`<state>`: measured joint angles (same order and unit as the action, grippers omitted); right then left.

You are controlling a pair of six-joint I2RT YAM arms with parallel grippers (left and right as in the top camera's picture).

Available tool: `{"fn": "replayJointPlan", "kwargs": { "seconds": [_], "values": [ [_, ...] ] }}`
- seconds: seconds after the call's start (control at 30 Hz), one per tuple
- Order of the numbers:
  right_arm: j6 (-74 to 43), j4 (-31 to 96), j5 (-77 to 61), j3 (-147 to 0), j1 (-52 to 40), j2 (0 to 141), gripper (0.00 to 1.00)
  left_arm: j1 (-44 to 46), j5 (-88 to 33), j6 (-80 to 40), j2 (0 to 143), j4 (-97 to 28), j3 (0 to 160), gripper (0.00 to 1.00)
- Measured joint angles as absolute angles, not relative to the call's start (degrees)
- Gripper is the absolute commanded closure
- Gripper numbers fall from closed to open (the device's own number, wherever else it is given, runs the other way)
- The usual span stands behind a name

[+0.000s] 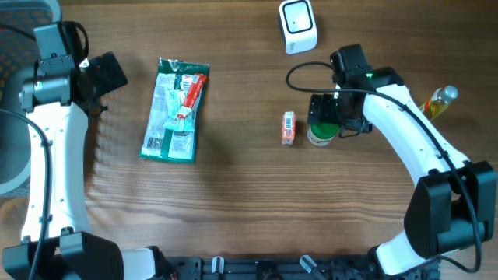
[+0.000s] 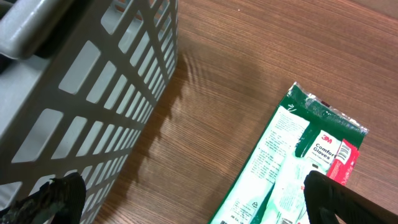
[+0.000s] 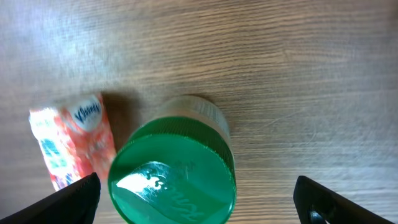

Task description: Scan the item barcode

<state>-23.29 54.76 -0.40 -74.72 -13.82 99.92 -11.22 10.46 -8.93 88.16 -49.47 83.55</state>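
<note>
Wood counter [image 1: 233,202] lies all around under me, brown and flat. Nothing is held up to the scanner [image 1: 298,26] right now, so I think the scan is not done yet. Every thing I can see lies or stands on the counter, and none is in a tool.

My right tool [image 3: 197,198] is wide open and holds nothing. It hangs right over the jar [image 3: 173,168] with the green lid. The jar stands up straight between my two fingers [image 3: 68,200]. One finger is just beside the lid and the other is well apart from it. I do not think either one touches it. A small tissue pack [image 3: 71,146] lies just beside the jar, on the side of the near finger. The scanner is well apart from this tool, farther out on the counter.

My left tool [image 2: 193,205] is wide open too and holds nothing. A glove pack [image 2: 292,168] lies flat near one of its fingers. A grey basket [image 2: 81,93] stands on the other side.

What is left, I think, is most of the job. I must close on the jar, lift it, and show its barcode to the scanner. I cannot see a barcode on the jar from here.
</note>
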Motion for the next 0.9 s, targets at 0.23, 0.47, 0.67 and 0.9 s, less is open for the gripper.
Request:
{"fn": "replayJointPlan", "kwargs": {
  "seconds": [0.23, 0.47, 0.67, 0.9],
  "values": [
    [-42.3, 53.28, -6.24, -75.37, -13.82, 98.72, 0.11, -11.22, 10.44, -8.95, 88.16, -49.47, 83.55, 0.0],
    [-51.46, 55.64, -7.05, -75.37, -13.82, 98.67, 0.0, -11.22, 10.44, -8.93, 88.16, -49.47, 83.55, 0.0],
    [-57.45, 53.58, -7.03, -74.22, -13.82, 98.67, 0.01, -11.22, 10.44, -8.93, 88.16, -49.45, 83.55, 0.0],
    [-59.13, 47.05, -5.91, -67.57, -13.82, 98.78, 0.12, -11.22, 10.44, -8.93, 88.16, -49.47, 83.55, 0.0]
  ]
}}
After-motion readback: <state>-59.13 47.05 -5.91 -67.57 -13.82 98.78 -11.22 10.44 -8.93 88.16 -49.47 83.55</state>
